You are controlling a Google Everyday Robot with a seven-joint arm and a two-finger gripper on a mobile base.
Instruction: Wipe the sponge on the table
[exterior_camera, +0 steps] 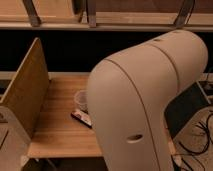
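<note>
Light-brown plank desk (55,137) across lower left and centre of frame. Upright wooden panel (25,95) standing at its left edge. Clear cup (81,99) upright mid-desk. Dark flat packet (81,118) lying just below it in frame, near; contact unclear. Beige arm housing (145,100) filling centre and right, covering desk's right part. Pincer hidden behind that housing; released or clenched, cannot tell. Dark cables (202,132) on floor, lower right.

arm: your beige arm casing (145,100) fills the centre-right of the view, close to camera | pose: bent like an elbow, rising from the bottom edge, arching up right | end effector: out of your sight, somewhere behind the casing
</note>
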